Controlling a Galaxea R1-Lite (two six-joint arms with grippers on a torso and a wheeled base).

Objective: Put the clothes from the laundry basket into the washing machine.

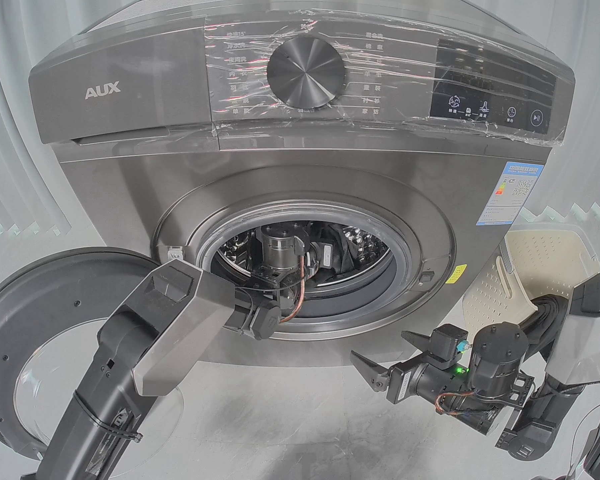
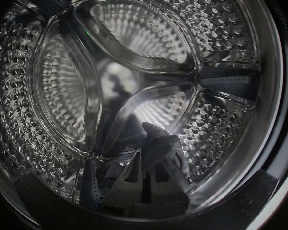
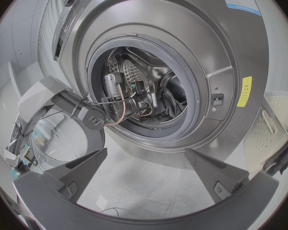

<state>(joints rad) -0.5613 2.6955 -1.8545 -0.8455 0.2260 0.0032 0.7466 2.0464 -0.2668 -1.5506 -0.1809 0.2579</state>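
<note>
Washing machine (image 1: 300, 168) stands on the floor with its door (image 1: 40, 315) swung wide to the robot's left. Left arm goes in through the opening; from the head view its wrist blocks the middle of the drum (image 1: 367, 238), and the fingers are out of sight past the rim. Seen from inside, the left hand (image 2: 147, 163) sits low in the drum with its fingers pressed nearly together, pinching a dark garment (image 2: 161, 147) that bunches up over the tips. One fingertip is covered by the cloth, so the exact bite is hard to make out. The garment's lower part runs off behind the fingers. More dark cloth (image 3: 169, 99) lies at the drum's right side just behind the door seal, partly hidden by the arm; cannot tell whether it is the same piece. Right hand (image 1: 380, 348) hangs outside, low before the machine's right front, fingers spread wide and holding nothing. Laundry basket (image 1: 547, 255), cream and perforated, stands just beside the machine's right side, cut off by the picture edge and by the right arm. Something black (image 3: 281, 157) hangs at its rim; cloth or cable, unclear.
</note>
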